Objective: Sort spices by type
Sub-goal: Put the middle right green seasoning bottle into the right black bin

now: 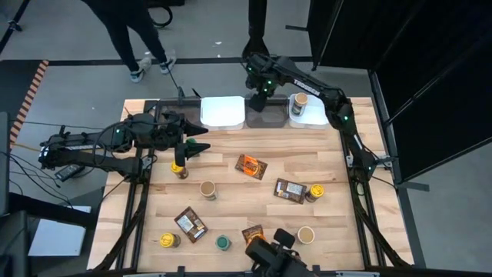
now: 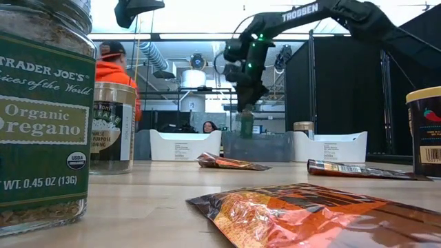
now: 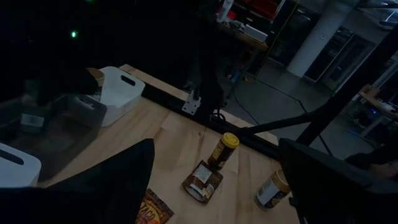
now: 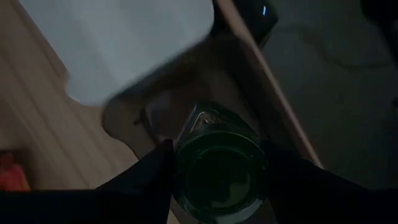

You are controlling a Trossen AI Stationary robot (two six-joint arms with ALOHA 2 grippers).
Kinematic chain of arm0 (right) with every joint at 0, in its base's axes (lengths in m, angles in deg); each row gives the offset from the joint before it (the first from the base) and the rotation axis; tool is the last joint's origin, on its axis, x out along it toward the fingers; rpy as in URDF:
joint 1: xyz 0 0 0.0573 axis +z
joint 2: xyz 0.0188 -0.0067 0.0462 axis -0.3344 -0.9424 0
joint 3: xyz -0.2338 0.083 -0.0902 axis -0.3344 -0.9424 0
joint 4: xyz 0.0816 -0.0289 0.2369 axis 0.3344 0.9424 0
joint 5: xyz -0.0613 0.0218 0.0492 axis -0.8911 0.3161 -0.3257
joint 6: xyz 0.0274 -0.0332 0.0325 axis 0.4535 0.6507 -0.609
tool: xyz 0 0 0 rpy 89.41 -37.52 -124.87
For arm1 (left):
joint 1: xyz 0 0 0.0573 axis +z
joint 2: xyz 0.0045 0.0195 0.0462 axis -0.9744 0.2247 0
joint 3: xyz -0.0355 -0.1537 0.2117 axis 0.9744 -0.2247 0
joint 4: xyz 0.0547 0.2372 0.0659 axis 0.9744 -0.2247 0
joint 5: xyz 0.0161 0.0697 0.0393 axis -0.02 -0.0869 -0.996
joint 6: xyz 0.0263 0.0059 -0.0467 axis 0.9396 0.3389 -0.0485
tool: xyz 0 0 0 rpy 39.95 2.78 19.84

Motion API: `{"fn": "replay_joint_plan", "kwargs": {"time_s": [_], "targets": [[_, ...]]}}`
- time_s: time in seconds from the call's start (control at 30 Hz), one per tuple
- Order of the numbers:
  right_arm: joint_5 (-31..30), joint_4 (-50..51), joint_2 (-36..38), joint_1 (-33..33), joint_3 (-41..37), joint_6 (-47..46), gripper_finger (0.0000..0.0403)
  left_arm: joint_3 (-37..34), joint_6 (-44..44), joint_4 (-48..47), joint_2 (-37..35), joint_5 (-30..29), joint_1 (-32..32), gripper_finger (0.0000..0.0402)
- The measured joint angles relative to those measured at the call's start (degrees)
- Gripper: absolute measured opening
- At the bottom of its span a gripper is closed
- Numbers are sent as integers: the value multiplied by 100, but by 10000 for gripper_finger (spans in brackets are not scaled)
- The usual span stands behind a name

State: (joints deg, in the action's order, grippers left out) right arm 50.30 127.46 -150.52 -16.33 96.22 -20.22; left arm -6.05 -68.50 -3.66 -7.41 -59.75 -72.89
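- The step in hand looked like a drop-off: the right gripper (image 1: 259,95), at the upper centre of the high view, hung over the dark grey bin (image 1: 270,118) with its fingers clamped on a green-lidded jar (image 4: 221,163), which filled the lower middle of the right wrist view.
- In the low view that jar (image 2: 246,122) hung just above the bin's (image 2: 256,147) rim, so the next move probably called for a short descent, then a release.
- The left gripper (image 1: 198,145), at the left of the high view, was spread wide and held nothing, held high above the table.
- The remaining spices lay scattered over the pale wooden table (image 1: 231,223): round jars with tan lids (image 1: 207,189), one with a green lid (image 1: 223,243), and flat, glossy, crinkled orange-brown packets (image 1: 250,166).
- White bins (image 1: 223,111) with smooth rounded walls flanked the grey one along the top edge; the right-hand one (image 1: 307,117) already held a tan-lidded jar (image 1: 300,102).
- The oregano jar (image 2: 43,110) at the left of the low view was clear glass with a green paper label.
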Motion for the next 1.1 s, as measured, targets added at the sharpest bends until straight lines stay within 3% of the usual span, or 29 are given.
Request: {"fn": "replay_joint_plan", "kwargs": {"time_s": [0.63,1.1], "targets": [[-34,-555,-261,-35,39,129,211,0,0,0,0,-37,0,349],[218,-805,-264,-85,-557,47,211,0,0,-4,0,-37,0,349]]}}
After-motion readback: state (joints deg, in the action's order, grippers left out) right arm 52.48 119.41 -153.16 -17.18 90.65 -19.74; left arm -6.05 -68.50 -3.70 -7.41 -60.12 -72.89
